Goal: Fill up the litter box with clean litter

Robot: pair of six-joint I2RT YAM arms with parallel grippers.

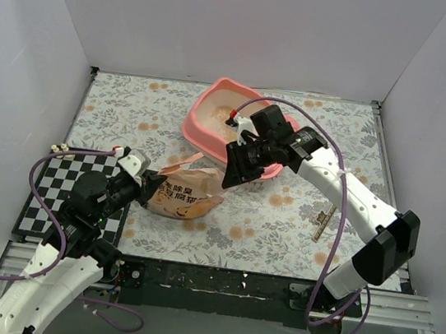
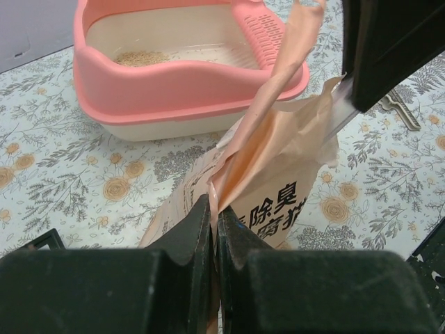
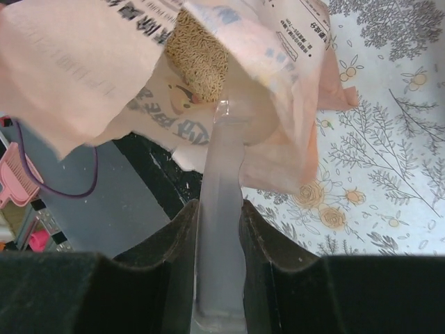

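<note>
Left of centre, the left pincer (image 1: 147, 188) pinches the lip of the orange-tan plastic bag (image 1: 189, 201); the right pincer (image 3: 220, 209), clamping a clear plastic scoop (image 3: 222, 153), should lift level.

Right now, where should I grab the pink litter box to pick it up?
Probably the rim of the litter box, on the side facing the bag. That wall stands upright and thin with a rounded lip, so fingers can come down from above, one inside and one outside. The whole box looks too wide to squeeze.
</note>
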